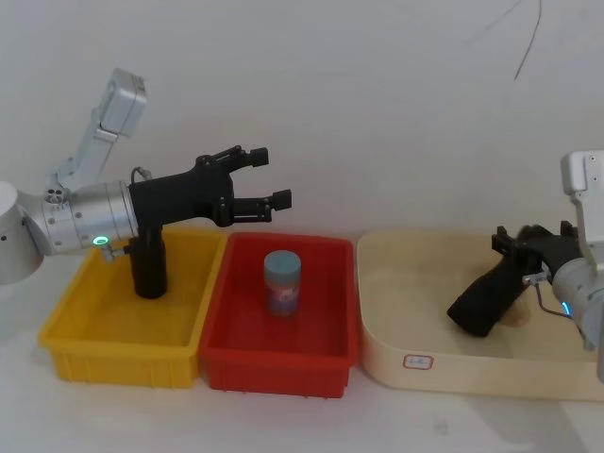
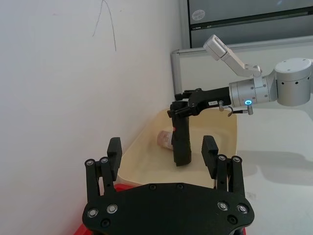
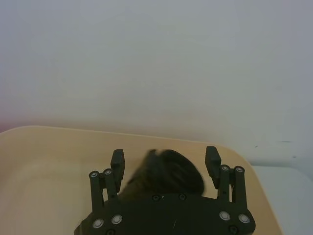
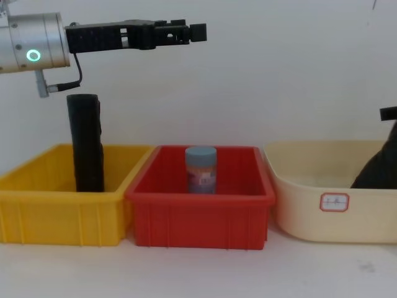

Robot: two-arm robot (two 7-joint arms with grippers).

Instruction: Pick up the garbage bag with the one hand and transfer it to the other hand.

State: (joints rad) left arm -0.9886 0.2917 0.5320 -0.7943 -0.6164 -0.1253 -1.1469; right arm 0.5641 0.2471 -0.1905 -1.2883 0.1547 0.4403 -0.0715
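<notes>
The glossy black plastic garbage bag (image 1: 486,300), rolled and flaring at one end, leans tilted in the cream oval tray (image 1: 415,321) on the counter's right side, and the right gripper (image 3: 166,164) with the blue ring sits around its top end, fingers (image 3: 117,161) spread on either side, not clenched. Over on the left, the gripper with the green-cyan ring (image 1: 264,179) hovers above the red bin with fingers released and holding nothing, a slim straight black cylinder (image 1: 148,264) upright in the yellow plastic bin beside it. The red bin (image 1: 245,349) holds a blue-capped can (image 1: 282,281).
</notes>
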